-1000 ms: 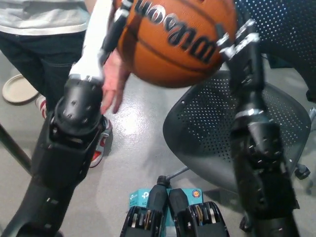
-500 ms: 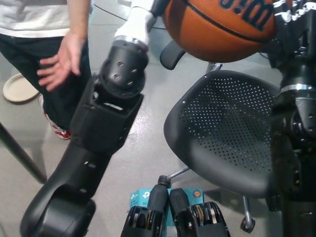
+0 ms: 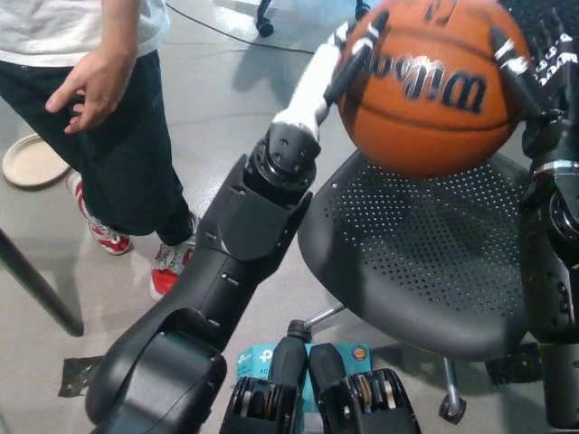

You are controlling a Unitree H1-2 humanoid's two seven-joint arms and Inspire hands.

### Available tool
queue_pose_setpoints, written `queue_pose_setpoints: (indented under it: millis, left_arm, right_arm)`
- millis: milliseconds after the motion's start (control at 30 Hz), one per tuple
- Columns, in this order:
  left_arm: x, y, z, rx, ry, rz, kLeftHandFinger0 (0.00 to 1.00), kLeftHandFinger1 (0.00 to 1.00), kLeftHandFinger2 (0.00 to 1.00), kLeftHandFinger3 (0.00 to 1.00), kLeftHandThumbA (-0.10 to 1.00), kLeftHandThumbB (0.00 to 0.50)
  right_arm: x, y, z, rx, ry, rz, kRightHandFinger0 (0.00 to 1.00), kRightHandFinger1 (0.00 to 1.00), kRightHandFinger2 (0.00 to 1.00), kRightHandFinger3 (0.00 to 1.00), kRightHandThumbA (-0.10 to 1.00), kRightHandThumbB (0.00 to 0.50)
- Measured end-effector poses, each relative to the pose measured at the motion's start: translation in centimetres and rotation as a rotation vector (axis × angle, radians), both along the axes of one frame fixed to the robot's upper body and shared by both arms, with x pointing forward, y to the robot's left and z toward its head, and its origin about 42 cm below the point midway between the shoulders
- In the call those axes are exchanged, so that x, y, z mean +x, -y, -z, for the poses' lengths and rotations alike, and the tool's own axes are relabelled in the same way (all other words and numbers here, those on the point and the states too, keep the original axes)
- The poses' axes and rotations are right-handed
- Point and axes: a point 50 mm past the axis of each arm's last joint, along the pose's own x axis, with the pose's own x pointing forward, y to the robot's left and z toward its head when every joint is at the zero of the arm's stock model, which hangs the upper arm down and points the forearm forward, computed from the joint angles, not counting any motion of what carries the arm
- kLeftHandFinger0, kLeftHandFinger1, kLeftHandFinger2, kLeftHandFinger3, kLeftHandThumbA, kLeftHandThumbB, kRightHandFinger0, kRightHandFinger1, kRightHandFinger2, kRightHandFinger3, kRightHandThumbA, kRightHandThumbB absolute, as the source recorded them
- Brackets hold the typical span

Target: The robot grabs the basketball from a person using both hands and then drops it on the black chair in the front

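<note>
The orange Wilson basketball (image 3: 425,86) hangs in the air above the black perforated chair seat (image 3: 425,262). My white left hand (image 3: 348,54) presses against its left side. My black right hand (image 3: 534,68) presses against its right side. The ball is clamped between both hands. Its lowest point is a short way above the seat's back half. The person (image 3: 90,81) stands at the upper left, one open hand hanging free and away from the ball.
The chair's base and a castor (image 3: 450,409) show below the seat. A round beige disc (image 3: 32,161) lies on the grey floor at the left. A dark table leg (image 3: 41,285) slants across the lower left. A teal box (image 3: 258,362) sits on the floor near my body.
The ball, held between both hands, has moved right from in front of the person to above the chair seat and now sits lower. The person's hand has let go and drawn back.
</note>
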Motion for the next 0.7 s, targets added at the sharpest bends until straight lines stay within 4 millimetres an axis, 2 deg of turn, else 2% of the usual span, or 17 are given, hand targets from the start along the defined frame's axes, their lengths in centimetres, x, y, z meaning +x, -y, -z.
queue_pose_setpoints:
  millis: [100,133,167,233,333,367,400,500,567,700]
  left_arm:
    - [0.2,0.8,1.4,0.022,-0.067,0.002,1.0,1.0,1.0,1.0,1.0,0.285]
    - [0.2,0.9,1.7,0.026,-0.08,0.002,1.0,1.0,1.0,1.0,1.0,0.275]
    - [0.3,1.0,1.9,0.03,-0.091,0.003,1.0,1.0,1.0,1.0,1.0,0.271]
    - [0.2,1.6,2.4,0.038,-0.115,0.006,1.0,1.0,1.0,1.0,1.0,0.262]
    - [0.0,2.0,3.0,0.044,-0.132,0.012,1.0,1.0,1.0,1.0,1.0,0.26]
    - [0.0,2.1,3.2,0.044,-0.136,0.015,1.0,1.0,1.0,1.0,1.0,0.286]
    - [-0.1,2.2,3.3,0.041,-0.135,0.016,1.0,1.0,1.0,1.0,1.0,0.293]
    - [-0.1,2.3,3.3,0.015,-0.123,0.028,1.0,1.0,1.0,1.0,1.0,0.311]
    - [0.0,2.7,2.5,-0.008,-0.098,0.056,1.0,1.0,1.0,1.0,1.0,0.329]
    - [0.5,2.9,0.6,-0.017,-0.042,0.085,1.0,1.0,1.0,1.0,1.0,0.34]
  right_arm:
    - [0.6,0.7,1.5,0.04,-0.058,0.004,1.0,1.0,1.0,1.0,1.0,0.223]
    - [0.7,0.8,1.9,0.049,-0.071,0.004,1.0,1.0,1.0,1.0,1.0,0.194]
    - [0.8,0.9,2.3,0.056,-0.084,0.002,1.0,1.0,1.0,1.0,1.0,0.19]
    - [1.2,1.0,3.2,0.052,-0.114,0.002,1.0,1.0,1.0,1.0,1.0,0.21]
    - [1.5,1.3,4.2,0.039,-0.141,0.01,1.0,1.0,1.0,1.0,1.0,0.21]
    - [1.5,1.4,4.4,0.036,-0.144,0.012,1.0,1.0,1.0,1.0,1.0,0.25]
    - [1.6,1.6,4.6,0.032,-0.145,0.02,1.0,1.0,1.0,1.0,1.0,0.259]
    - [1.9,2.5,4.4,0.02,-0.132,0.037,1.0,1.0,1.0,1.0,1.0,0.251]
    - [2.5,2.9,3.3,0.011,-0.094,0.041,1.0,1.0,1.0,1.0,1.0,0.238]
    - [3.1,4.4,0.9,0.019,-0.014,0.064,1.0,1.0,1.0,1.0,1.0,0.299]
